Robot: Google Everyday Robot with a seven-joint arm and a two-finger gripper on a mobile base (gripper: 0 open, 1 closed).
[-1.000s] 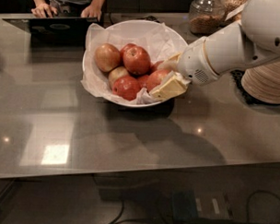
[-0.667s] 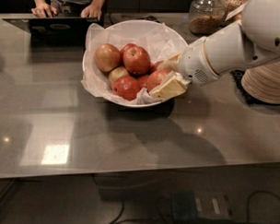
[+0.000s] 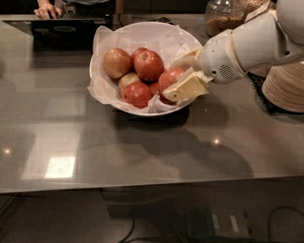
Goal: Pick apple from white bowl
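Note:
The white bowl [image 3: 111, 38], lined with crinkled white paper, stands at the back middle of the grey counter and holds several apples. My gripper [image 3: 172, 80] reaches into its right side from the right. Its two cream fingers [image 3: 188, 87] sit on either side of the red apple [image 3: 169, 75] at the bowl's right, against its skin. The front finger hides that apple's lower part. A large red apple [image 3: 148, 65], a tan-yellow apple [image 3: 117, 63] and another red apple [image 3: 137, 94] lie to the left of it.
A stack of beige paper plates [image 3: 291, 87] stands at the right edge, behind my arm. A glass jar [image 3: 223, 16] is at the back right. A dark laptop [image 3: 62, 29] and a person's hand [image 3: 47, 11] are at the back left.

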